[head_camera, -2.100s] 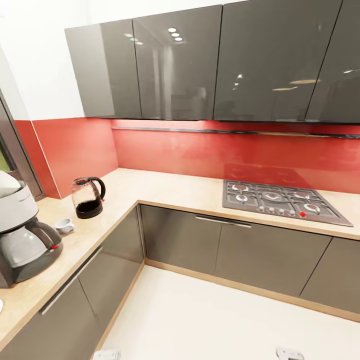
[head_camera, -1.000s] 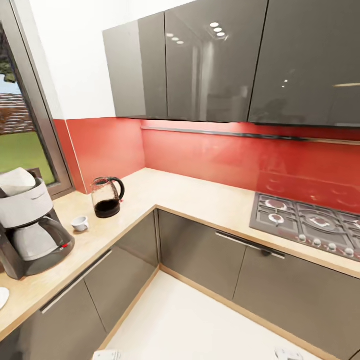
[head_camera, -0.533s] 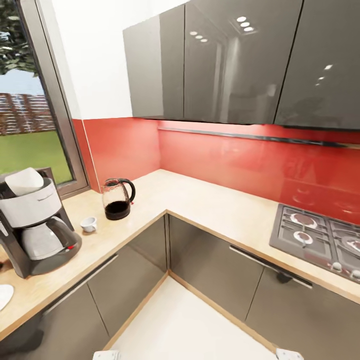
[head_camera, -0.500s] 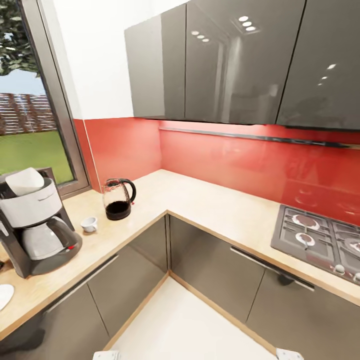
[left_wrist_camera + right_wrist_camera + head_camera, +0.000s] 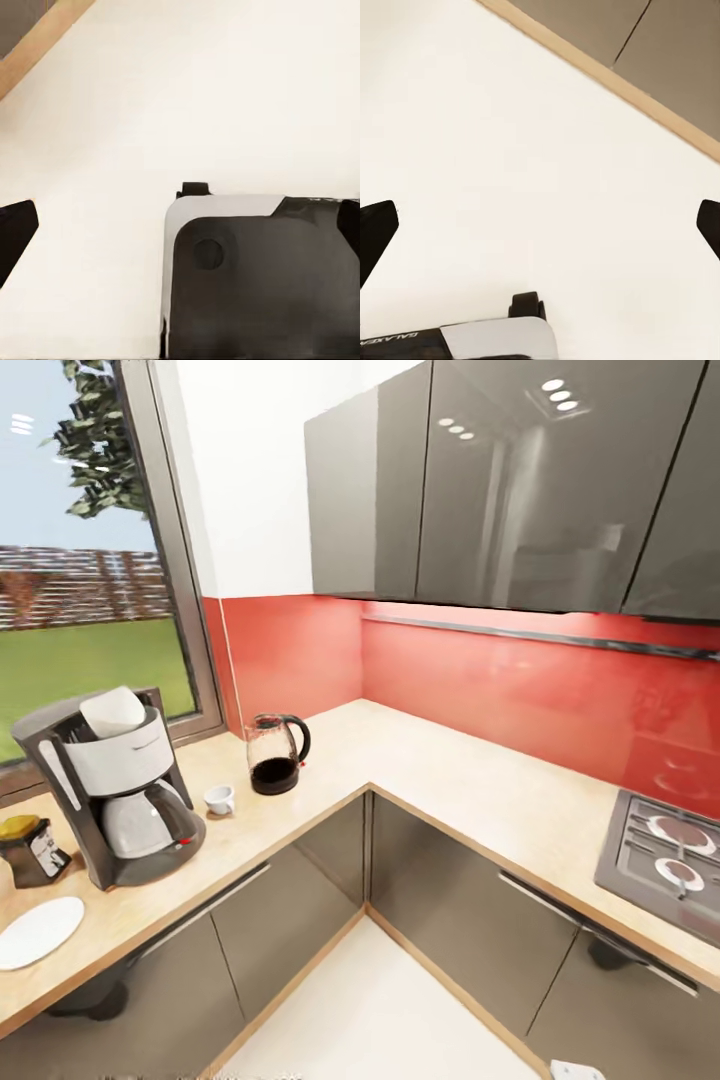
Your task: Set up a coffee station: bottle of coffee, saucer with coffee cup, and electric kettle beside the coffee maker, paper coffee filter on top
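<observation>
Coffee maker [image 5: 118, 800] stood on tabletop [image 5: 440, 770], filter [image 5: 112, 711] on top. Jar [image 5: 32, 850] left of it, saucer [image 5: 38, 932] in front, cup [image 5: 219, 799] and kettle [image 5: 275, 754] to right. Stove [image 5: 665, 855] far right.

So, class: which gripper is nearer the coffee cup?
Left, probably. The coffee cup sits on the countertop to the robot's left; left gripper and right gripper hang open over the floor, below it.

On the kitchen countertop [image 5: 450, 780] we count one coffee maker [image 5: 120, 800], one paper coffee filter [image 5: 113, 712], one electric kettle [image 5: 275, 753], one coffee cup [image 5: 219, 799], one saucer [image 5: 38, 932] and one bottle of coffee [image 5: 32, 850]; we also see one hob [image 5: 668, 860].
</observation>
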You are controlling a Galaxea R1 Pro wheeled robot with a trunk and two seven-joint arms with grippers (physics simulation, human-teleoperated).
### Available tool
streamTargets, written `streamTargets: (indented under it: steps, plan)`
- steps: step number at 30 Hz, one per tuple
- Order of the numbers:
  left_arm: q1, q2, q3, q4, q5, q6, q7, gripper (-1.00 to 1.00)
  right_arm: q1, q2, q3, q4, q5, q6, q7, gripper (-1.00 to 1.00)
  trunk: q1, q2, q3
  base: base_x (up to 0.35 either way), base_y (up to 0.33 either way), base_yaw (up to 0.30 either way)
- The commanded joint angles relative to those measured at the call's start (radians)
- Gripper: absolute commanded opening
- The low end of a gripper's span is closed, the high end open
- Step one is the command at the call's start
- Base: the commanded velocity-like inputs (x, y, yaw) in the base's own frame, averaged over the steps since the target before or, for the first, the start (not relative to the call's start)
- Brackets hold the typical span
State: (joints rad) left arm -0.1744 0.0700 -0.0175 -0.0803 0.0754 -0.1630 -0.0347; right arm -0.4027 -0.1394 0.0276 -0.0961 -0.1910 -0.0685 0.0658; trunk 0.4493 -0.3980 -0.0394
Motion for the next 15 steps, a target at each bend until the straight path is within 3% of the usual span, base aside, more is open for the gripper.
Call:
streamTargets:
  steps: [1, 6, 15]
  plan:
    - [0.022, -0.002, -0.001, 0.007, 0.009, -0.003, -0.004, 1.0, -0.001, 0.0, 0.003, 0.003, -0.01, -0.004, 0.005, 1.0, 0.001, -0.002, -0.002, 0.0, 0.0, 0.275]
    - [0.089, -0.013, 0.0, 0.027, 0.01, -0.004, -0.004, 1.0, -0.001, 0.001, 0.003, 0.007, -0.01, -0.004, 0.006, 1.0, 0.001, -0.002, -0.002, 0.0, 0.0, 0.275]
    - [0.094, -0.013, 0.0, 0.028, 0.011, -0.005, -0.004, 1.0, -0.001, 0.001, 0.003, 0.008, -0.01, -0.004, 0.005, 1.0, 0.001, -0.002, -0.002, 0.0, 0.0, 0.275]
